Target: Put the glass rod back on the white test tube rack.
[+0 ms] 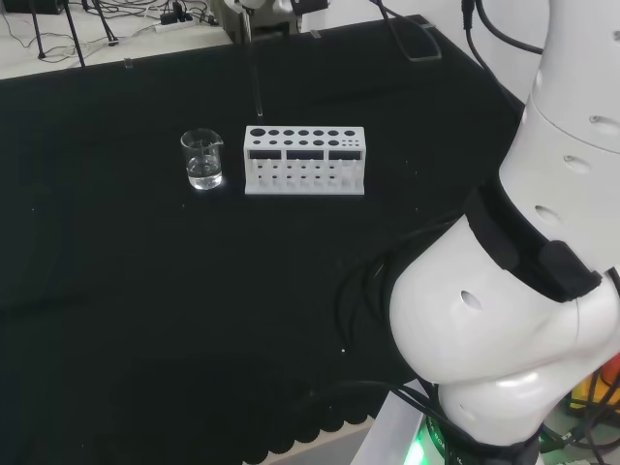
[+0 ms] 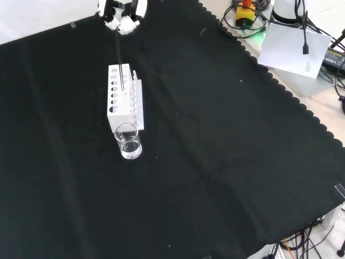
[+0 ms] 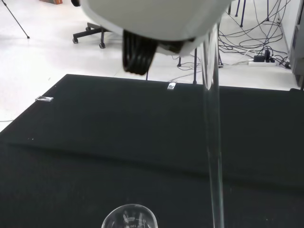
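The white test tube rack [image 1: 304, 160] [image 2: 125, 102] stands on the black cloth, its top full of round holes. My hand [image 2: 123, 15] is at the top edge of the front view, its fingers pinching the upper end of the glass rod [image 2: 119, 59]. The rod [image 1: 254, 73] hangs nearly upright, and its lower tip hovers just above the rack's left end in the head view. In the wrist view the rod [image 3: 213, 142] runs down past a blurred white part of the hand [image 3: 152, 19].
A small glass beaker [image 1: 202, 160] [image 2: 129, 141] [image 3: 129, 219] with a little clear liquid stands close to the rack's end. The arm's white links [image 1: 523, 291] rise at the head view's right. Cables and a white sheet [image 2: 294, 48] lie beyond the cloth's scalloped edge.
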Tool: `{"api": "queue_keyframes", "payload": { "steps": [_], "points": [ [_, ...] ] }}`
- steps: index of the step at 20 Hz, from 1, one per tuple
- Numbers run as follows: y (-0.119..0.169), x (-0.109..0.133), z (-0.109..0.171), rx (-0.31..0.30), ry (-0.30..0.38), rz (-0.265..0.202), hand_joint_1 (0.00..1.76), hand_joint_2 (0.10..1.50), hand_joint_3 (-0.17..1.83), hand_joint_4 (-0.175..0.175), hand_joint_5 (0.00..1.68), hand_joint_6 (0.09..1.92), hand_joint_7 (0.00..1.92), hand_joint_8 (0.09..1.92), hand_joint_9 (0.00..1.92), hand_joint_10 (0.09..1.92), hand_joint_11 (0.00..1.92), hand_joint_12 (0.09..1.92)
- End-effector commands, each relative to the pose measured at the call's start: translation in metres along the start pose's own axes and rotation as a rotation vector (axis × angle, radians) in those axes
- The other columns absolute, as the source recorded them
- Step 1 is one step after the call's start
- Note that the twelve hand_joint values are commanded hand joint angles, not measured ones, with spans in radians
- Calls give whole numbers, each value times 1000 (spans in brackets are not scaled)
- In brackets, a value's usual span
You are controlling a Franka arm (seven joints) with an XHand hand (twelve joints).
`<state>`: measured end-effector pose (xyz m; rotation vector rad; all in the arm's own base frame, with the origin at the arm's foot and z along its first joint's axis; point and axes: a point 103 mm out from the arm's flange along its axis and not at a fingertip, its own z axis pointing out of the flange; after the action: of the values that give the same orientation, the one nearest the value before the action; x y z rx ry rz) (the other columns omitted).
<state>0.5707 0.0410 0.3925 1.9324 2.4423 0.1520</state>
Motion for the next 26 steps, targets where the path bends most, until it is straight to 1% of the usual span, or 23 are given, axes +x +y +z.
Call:
{"api": "queue_keyframes", "payload": {
  "steps": [1, 7, 12, 16, 19, 26],
  "points": [
    [-32, -57, -2, 5, 2, 92, 1211, 568, 912, -175, 1182, 948, 1554, 1058, 1890, 759, 1838, 745],
    [-50, -84, 1, 13, -6, 133, 1211, 568, 912, -175, 1182, 948, 1555, 1058, 1890, 760, 1838, 746],
    [-60, -90, 6, 23, -5, 140, 1211, 568, 912, -175, 1183, 948, 1555, 1058, 1890, 760, 1838, 746],
    [-64, -88, 10, 30, -2, 136, 1211, 568, 912, -175, 1183, 947, 1555, 1057, 1890, 760, 1838, 746],
    [-63, -82, 12, 31, 2, 124, 1211, 568, 912, -175, 1183, 947, 1555, 1057, 1889, 760, 1838, 746],
    [-55, -61, 20, 42, 7, 91, 1211, 568, 912, -175, 1183, 947, 1555, 1057, 1889, 760, 1838, 746]
  ]
}}
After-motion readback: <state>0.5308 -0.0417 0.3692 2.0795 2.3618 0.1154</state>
